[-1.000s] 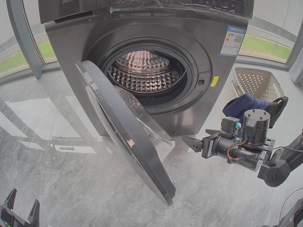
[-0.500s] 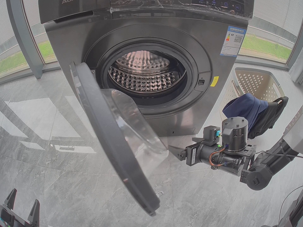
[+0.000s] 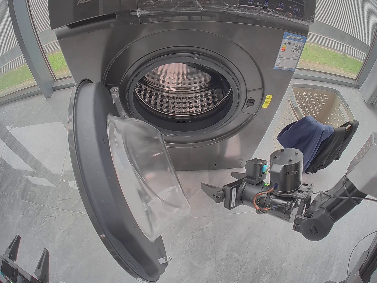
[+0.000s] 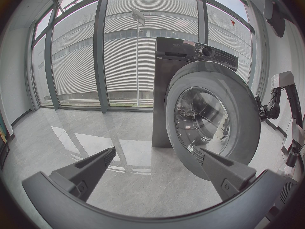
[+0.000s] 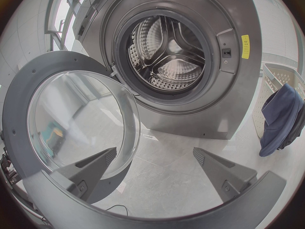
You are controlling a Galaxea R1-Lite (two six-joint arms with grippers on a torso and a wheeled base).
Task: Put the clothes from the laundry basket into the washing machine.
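The grey washing machine [image 3: 176,40] stands with its round door [image 3: 90,169] swung wide to the left and its steel drum [image 3: 182,89] bare. To the right, navy clothes [image 3: 306,134] and a black garment [image 3: 337,142] hang over the rim of the beige laundry basket [image 3: 318,99]. My right gripper [image 3: 210,191] is open and low over the floor, between the door's glass bowl and the basket, holding nothing. The right wrist view shows its fingers [image 5: 95,163] before the door [image 5: 19,112], drum [image 5: 165,54] and navy clothes [image 5: 279,118]. My left gripper [image 3: 27,252] is open at the lower left.
Glossy grey floor tiles [image 3: 235,248] spread around the machine. Window frames [image 3: 27,40] close off the back. From the left wrist view, beyond the open gripper [image 4: 154,151], the machine [image 4: 165,80] and its door [image 4: 244,112] are seen from the side.
The door has swung further open to the left. My right gripper has moved left and slightly down, following the door. The left gripper has stayed put.
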